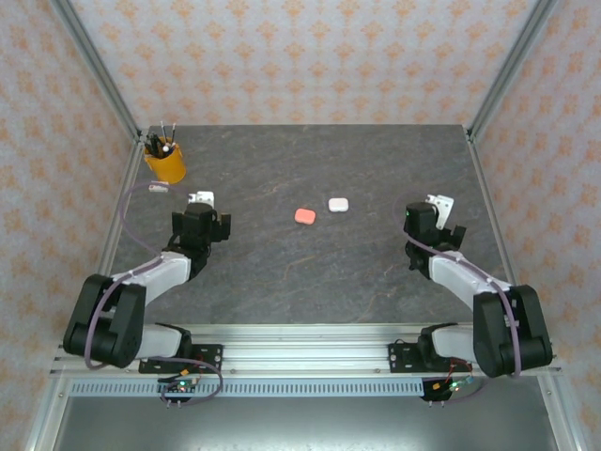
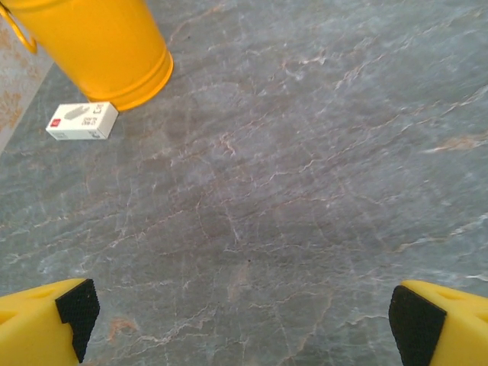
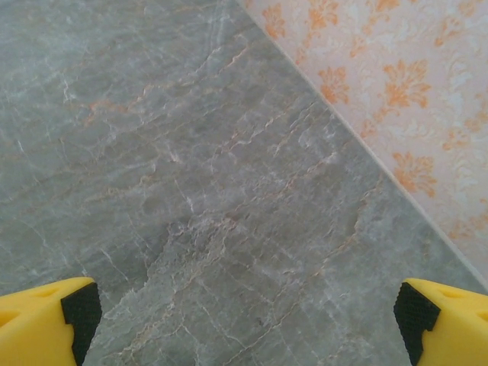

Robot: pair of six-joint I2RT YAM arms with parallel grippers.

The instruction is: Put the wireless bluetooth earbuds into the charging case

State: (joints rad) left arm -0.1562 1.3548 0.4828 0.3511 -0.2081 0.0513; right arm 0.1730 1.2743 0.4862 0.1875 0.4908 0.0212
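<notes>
Charging case in coral-pink (image 1: pixel 305 215) lies near the middle of the table (image 1: pixel 310 272), a white charging case (image 1: pixel 338 204) just beside it, toward the far right. Both are well apart from either arm. I find the left gripper (image 2: pixel 245 314) spread wide, holding nothing, over bare table toward the far-left corner. Ahead of it a small white box (image 2: pixel 81 121) lies just beside a yellow pen cup (image 2: pixel 99 46). The right gripper (image 3: pixel 248 316) is equally wide and empty, near the right edge by the patterned wall (image 3: pixel 396 91).
</notes>
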